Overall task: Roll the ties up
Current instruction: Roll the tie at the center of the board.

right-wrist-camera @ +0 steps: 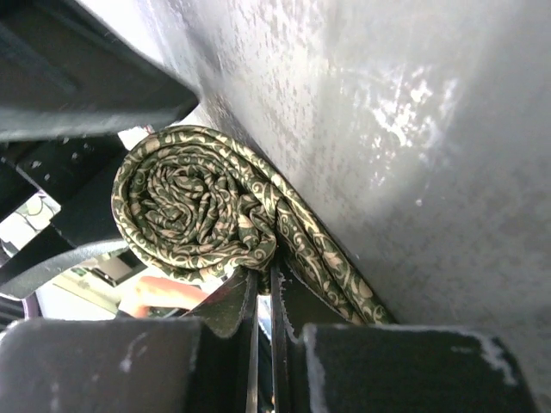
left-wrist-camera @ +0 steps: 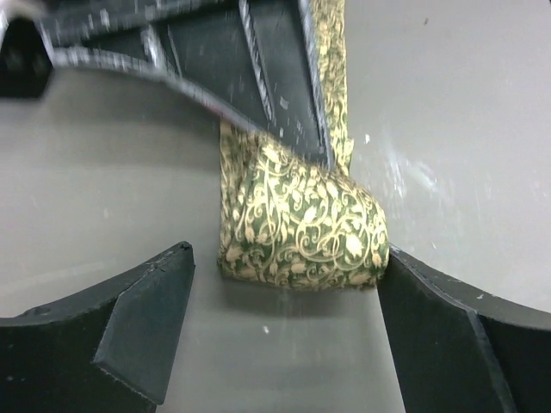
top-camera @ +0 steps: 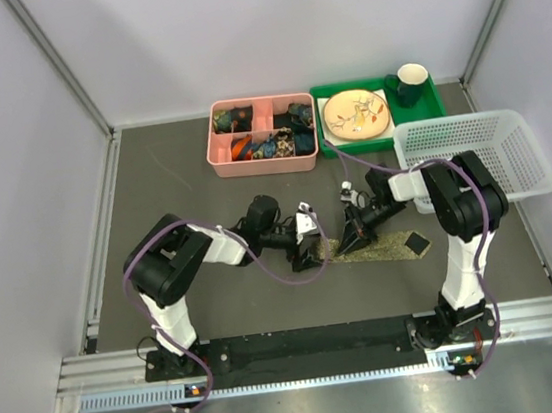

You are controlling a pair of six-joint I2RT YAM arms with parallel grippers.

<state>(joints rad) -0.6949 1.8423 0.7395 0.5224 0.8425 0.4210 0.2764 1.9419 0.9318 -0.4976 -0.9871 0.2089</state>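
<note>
Where the tie point(left-wrist-camera: 301, 228) ends in a roll, that roll is bracketed by the left gripper point(left-wrist-camera: 287, 255), whose jaws are set wide, one finger on each side. The roll is close against one finger and stands apart from the other. The right gripper point(right-wrist-camera: 263, 288) is closed, its tips set against the flat strip directly behind the roll; whether fabric is pinched between them cannot be told. The tie is laid on the table point(top-camera: 184, 193) off the near left corner of the white mesh basket point(top-camera: 457, 121). Its long axis is directed away from the basket, leftward in the top view: the flat end, marked by a dark patch, is nearest the basket, and the roll is farthest from it. The fabric is olive green, printed with pale gold scrolling vines. The roll's spiral layers are tight and are seen end-on in the right wrist view.
</note>
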